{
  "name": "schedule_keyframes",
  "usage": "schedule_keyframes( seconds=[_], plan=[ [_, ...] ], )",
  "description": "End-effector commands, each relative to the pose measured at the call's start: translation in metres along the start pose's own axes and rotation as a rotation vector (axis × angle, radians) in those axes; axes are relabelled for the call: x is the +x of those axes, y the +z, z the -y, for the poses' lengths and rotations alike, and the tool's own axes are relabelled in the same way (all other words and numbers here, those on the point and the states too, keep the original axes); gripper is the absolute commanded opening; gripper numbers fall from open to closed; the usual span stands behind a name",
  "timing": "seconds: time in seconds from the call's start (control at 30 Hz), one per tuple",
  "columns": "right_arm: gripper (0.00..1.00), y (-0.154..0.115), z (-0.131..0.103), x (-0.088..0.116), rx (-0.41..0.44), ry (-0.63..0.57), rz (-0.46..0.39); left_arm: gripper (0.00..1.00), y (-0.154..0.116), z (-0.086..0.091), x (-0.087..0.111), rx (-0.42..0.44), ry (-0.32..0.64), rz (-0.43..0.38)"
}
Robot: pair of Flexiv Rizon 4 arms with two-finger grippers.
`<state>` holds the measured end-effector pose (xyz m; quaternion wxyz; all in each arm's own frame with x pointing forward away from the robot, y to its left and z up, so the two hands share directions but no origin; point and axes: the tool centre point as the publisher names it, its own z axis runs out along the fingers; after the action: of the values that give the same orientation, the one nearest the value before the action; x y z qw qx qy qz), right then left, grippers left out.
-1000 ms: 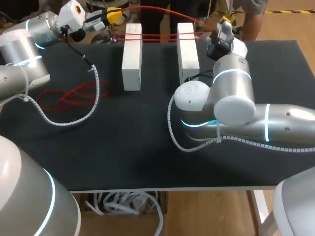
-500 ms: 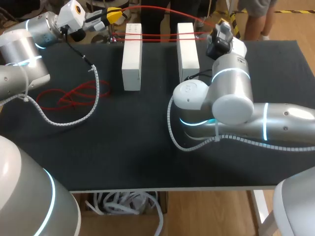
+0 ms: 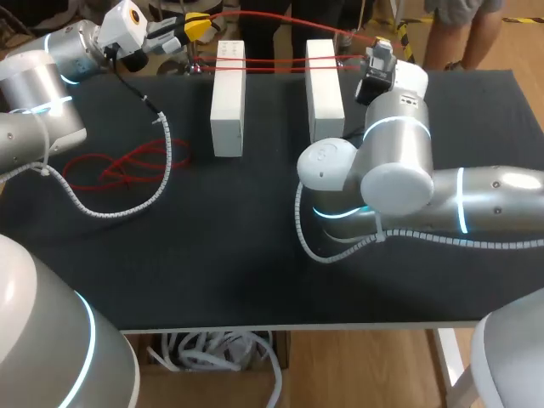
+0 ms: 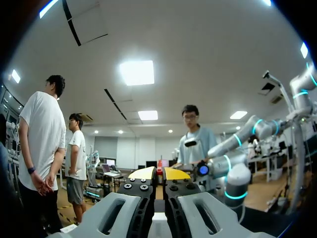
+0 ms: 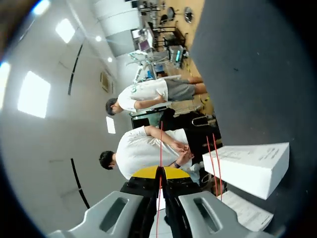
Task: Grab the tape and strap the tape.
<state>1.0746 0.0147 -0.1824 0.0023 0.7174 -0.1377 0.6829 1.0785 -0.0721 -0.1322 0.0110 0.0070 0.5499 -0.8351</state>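
Our left gripper [image 3: 195,25] hangs over the far left edge of the black table [image 3: 221,255]. Its yellow tips are clenched on something red, probably the red tape [image 3: 274,62]. Our right gripper [image 3: 380,44], at the far edge beyond 2 white blocks [image 3: 228,98], is pinched tight on the same tape. Tape strands stretch across both blocks, and loose loops lie on the table's left side.

— Where are the cameras?
— One sits high behind the robot, looking down on the matte black table [image 3: 212,255]. One rides close on each wrist, facing outward.
— Overlap?
— Head and right wrist views share the thin red tape [image 3: 276,62] and a white rectangular block [image 5: 247,166].
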Motion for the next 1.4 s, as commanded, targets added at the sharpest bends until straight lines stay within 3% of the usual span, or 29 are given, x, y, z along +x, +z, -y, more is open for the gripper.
schedule_keyframes(
  seconds=[0.03,0.8,1.07,1.17,1.4],
  plan=[
    [0.00,-0.002,0.002,0.013,-0.090,-0.213,0.076,0.00,0.001,0.000,0.001,-0.001,0.001,0.004],
    [0.00,-0.002,0.002,0.013,-0.090,-0.213,0.076,0.00,0.001,0.000,0.001,-0.001,0.001,0.004],
    [0.00,-0.002,0.002,0.013,-0.090,-0.213,0.076,0.00,0.008,0.028,-0.001,-0.687,-0.387,0.137],
    [0.00,-0.002,0.002,0.013,-0.090,-0.213,0.076,0.00,0.016,0.034,-0.002,-0.863,-0.507,0.127],
    [0.00,-0.002,0.002,0.013,-0.090,-0.213,0.076,0.00,0.017,0.035,0.000,-0.894,-0.510,0.097]
  ],
)
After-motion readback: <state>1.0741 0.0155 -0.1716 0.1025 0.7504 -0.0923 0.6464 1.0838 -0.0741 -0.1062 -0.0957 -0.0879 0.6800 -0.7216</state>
